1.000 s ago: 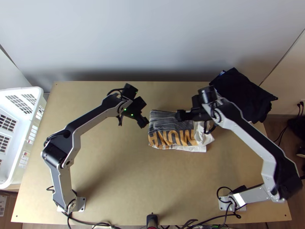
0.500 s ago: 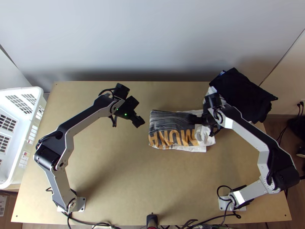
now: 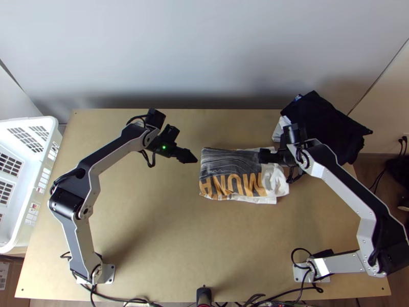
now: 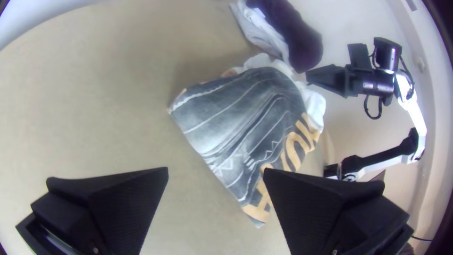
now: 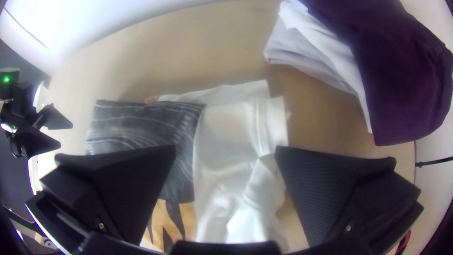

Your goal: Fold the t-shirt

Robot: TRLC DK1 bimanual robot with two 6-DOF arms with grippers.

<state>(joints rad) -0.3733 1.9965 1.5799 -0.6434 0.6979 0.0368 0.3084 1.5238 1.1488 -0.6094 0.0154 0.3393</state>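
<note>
The t-shirt (image 3: 230, 176) lies folded into a rough rectangle near the table's middle, its dark grey print and orange letters facing up. White cloth (image 5: 236, 165) is bunched at its right end. My left gripper (image 3: 193, 156) is left of the shirt, apart from it; in the left wrist view the left gripper (image 4: 214, 177) stands open, nothing between its fingers. Above the shirt's right part is my right gripper (image 3: 262, 155). In the right wrist view the right gripper (image 5: 225, 153) is open over the white part, not closed on cloth.
Dark folded clothes (image 3: 327, 128) with white cloth (image 3: 280, 128) beside them lie at the table's back right corner. A white laundry basket (image 3: 38, 169) stands off the left edge. Bare wood (image 3: 194, 245) stretches in front of the shirt.
The left gripper has turned. My right gripper has shifted right along the shirt. The shirt itself lies almost the same as before.
</note>
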